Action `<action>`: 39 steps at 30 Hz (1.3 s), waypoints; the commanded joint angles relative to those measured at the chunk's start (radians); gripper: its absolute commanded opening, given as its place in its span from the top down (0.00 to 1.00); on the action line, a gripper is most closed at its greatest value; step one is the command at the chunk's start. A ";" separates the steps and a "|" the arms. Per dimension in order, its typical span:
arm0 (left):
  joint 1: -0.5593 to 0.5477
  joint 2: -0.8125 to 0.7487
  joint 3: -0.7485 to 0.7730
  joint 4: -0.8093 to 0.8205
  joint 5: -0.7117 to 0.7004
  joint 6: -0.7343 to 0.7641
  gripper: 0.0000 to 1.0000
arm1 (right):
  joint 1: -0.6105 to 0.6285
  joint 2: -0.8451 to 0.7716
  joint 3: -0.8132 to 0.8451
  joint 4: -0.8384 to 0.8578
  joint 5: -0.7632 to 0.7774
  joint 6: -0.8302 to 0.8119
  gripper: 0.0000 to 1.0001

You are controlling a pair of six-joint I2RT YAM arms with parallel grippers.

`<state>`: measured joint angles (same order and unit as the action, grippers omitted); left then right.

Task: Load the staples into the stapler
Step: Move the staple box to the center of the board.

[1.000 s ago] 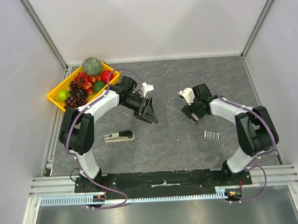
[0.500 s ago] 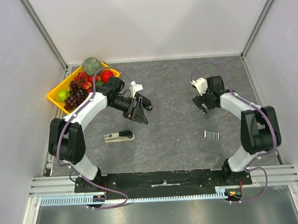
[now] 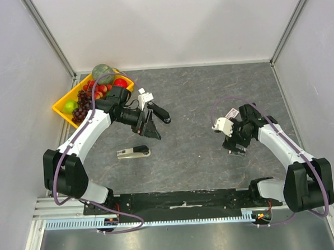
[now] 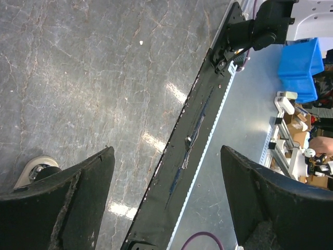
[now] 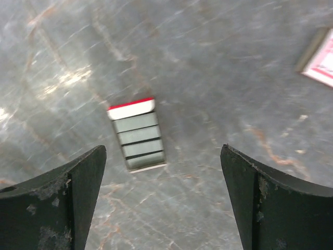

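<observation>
Grey marbled worktop (image 3: 199,95) lies between white walls. At its far left corner stands a yellow plastic tray (image 3: 58,108) full of fruit. Near it, toward the front, a grey-and-black stapler (image 3: 133,152) lies flat and closed, with nothing touching it. The left hand (image 4: 165,153) hangs above the worktop behind the stapler, its fingers wide apart and empty. On the right side, the right hand (image 5: 162,151) hovers low with fingers fully apart. Below it, the staples (image 5: 136,135), grey metal strips in a small tray with a white-and-red end, lie on the worktop untouched. A flat white-and-red cardboard piece (image 5: 318,52) lies apart from them.
</observation>
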<state>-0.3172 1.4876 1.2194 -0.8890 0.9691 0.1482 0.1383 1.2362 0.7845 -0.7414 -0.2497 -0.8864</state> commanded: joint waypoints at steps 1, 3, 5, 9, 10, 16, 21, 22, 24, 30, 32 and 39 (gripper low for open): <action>0.004 -0.041 -0.023 0.013 -0.006 0.042 0.11 | -0.002 -0.007 -0.036 -0.084 -0.039 -0.097 0.02; 0.004 -0.044 -0.026 0.015 -0.012 0.042 0.11 | -0.002 -0.001 -0.048 -0.087 -0.031 -0.105 0.02; 0.004 -0.047 -0.029 0.015 -0.012 0.044 0.11 | -0.002 0.011 -0.071 -0.081 -0.019 -0.109 0.02; 0.007 -0.046 -0.032 0.027 -0.012 0.036 0.11 | 0.000 0.028 -0.116 -0.032 0.010 -0.114 0.02; 0.007 -0.044 -0.035 0.030 -0.012 0.034 0.11 | 0.000 0.040 -0.125 -0.024 0.023 -0.114 0.02; 0.010 -0.043 -0.041 0.036 -0.012 0.034 0.11 | 0.000 0.117 -0.103 0.034 0.075 -0.109 0.02; 0.017 -0.050 -0.049 0.038 -0.009 0.033 0.10 | -0.002 0.146 -0.065 0.053 0.086 -0.115 0.02; 0.020 -0.050 -0.049 0.041 -0.009 0.034 0.10 | -0.002 0.149 -0.059 0.051 0.084 -0.115 0.02; 0.023 -0.052 -0.050 0.044 -0.006 0.034 0.10 | 0.000 0.149 -0.030 0.013 0.067 -0.123 0.02; 0.033 -0.052 -0.052 0.042 0.011 0.036 0.10 | 0.000 0.053 0.018 -0.084 0.047 -0.172 0.02; 0.033 -0.049 -0.047 0.042 0.017 0.036 0.10 | 0.000 0.040 0.007 -0.072 0.062 -0.189 0.02; 0.038 -0.052 -0.052 0.044 0.019 0.037 0.10 | 0.000 0.170 0.006 -0.105 0.063 -0.194 0.03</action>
<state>-0.2871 1.4670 1.1709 -0.8688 0.9630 0.1486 0.1383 1.3521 0.7734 -0.8135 -0.1917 -1.0523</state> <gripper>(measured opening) 0.895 0.973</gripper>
